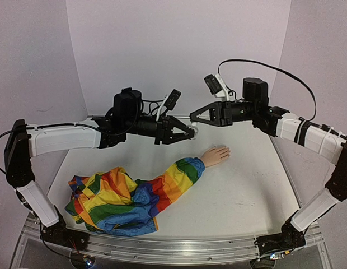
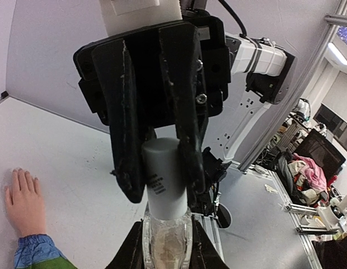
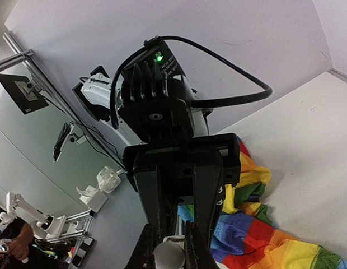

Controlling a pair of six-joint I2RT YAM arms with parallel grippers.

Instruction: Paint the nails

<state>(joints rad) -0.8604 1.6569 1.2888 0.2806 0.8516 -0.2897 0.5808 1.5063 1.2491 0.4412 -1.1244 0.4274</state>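
My left gripper (image 1: 187,132) is shut on a small clear bottle (image 2: 167,246) and holds it in the air above the table. My right gripper (image 1: 195,119) meets it tip to tip and is shut on the bottle's pale grey cap (image 2: 162,179), which also shows in the right wrist view (image 3: 169,256). The pale peach mannequin hand (image 1: 215,155) lies flat on the table below and right of the grippers, ending the rainbow-striped sleeve (image 1: 168,185). Its nails (image 1: 226,150) are too small to make out. The hand shows at the left edge of the left wrist view (image 2: 22,202).
The sleeve's bunched rainbow fabric (image 1: 109,202) lies at the front left of the white table (image 1: 246,190). Lilac walls close the back and sides. A metal rail (image 1: 162,249) runs along the near edge.
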